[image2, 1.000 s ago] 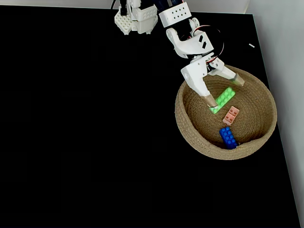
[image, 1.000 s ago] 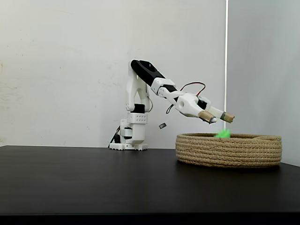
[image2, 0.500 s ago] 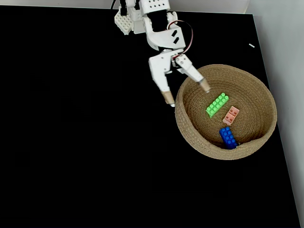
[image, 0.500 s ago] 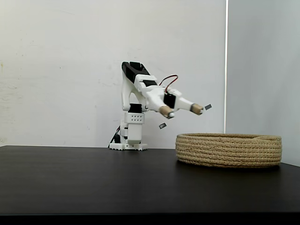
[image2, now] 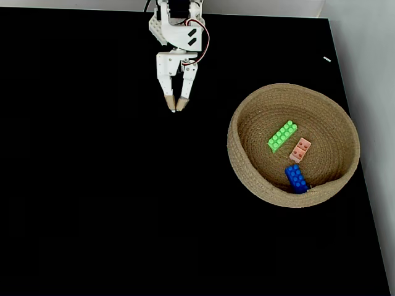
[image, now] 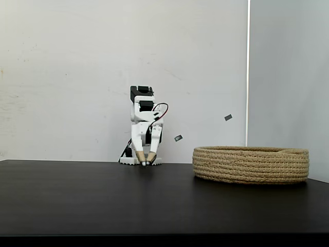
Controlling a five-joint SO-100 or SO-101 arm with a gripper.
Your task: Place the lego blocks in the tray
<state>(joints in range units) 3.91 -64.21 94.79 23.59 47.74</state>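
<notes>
The tray [image2: 245, 161] stands on the black desk [image2: 92, 185], and all three lego blocks lie inside it. In the fixed view from above, the green block [image2: 282, 135] lies near the middle of the tray, set on a diagonal. The pink block [image2: 300, 150] is just beside the green one, on its lower right, and the blue block [image2: 296, 179] lies below the pink one, close to the tray's near wall. In the fixed view from the side, the rope wall of the tray [image: 251, 164] hides the blocks. The claw [image2: 174, 109] is well apart from the tray, to its upper left in the view from above, and the arm is folded back over its base. The claw [image: 146, 163] points down toward the desk, very close to its surface. Its two tan fingertips [image2: 181, 106] are nearly together, with a thin gap between them, and they hold nothing.
</notes>
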